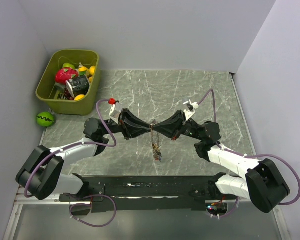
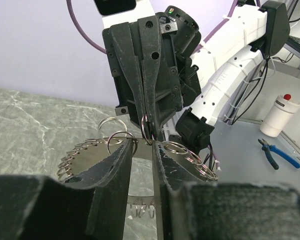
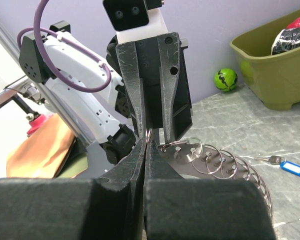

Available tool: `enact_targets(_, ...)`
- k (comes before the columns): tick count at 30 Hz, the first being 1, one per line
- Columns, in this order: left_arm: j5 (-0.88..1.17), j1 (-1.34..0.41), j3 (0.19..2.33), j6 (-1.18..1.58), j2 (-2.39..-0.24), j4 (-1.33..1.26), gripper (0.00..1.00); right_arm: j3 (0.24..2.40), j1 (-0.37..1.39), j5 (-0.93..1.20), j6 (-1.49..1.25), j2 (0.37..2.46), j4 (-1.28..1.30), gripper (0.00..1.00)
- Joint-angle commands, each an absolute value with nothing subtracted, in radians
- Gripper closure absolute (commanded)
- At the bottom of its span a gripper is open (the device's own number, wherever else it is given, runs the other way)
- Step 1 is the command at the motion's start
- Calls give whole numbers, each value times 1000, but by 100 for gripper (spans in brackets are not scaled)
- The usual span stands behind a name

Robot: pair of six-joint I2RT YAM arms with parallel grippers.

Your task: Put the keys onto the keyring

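Your two arms meet tip to tip over the middle of the grey stone table [image 1: 200,95], and the green bin [image 1: 65,106] full of toys sits in the far left corner. Your right gripper [image 3: 146,144] is closed tight on one thin ring of the keyring [image 3: 217,161]. Your left gripper [image 2: 144,146] has its fingers a little apart at that same spot, and you cannot tell if they squeeze it. A small key [image 3: 271,160] with a blue tag [image 3: 295,169] lies flat on the table, off the keyring.
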State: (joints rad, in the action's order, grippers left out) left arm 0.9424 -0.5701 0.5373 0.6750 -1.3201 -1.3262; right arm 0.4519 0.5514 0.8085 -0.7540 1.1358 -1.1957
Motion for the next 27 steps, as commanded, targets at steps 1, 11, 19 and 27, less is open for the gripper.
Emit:
enact_targets(1,951,-577,565,699,-1325,-1595,70,460,555,798,-765,1138,-1318,100)
enact_targets(11,954,-575,563,675,-1302,-1563,75,459,555,804,-764,1140,-1316,100)
enact_targets(19,940,-575,560,657,-1285,-1534,76,454,555,810,-765,1144,-1319,100)
enact_targets(27,957,-574,571,676,-1299,-1557,99,442,555,815,-765,1149,-1325,100)
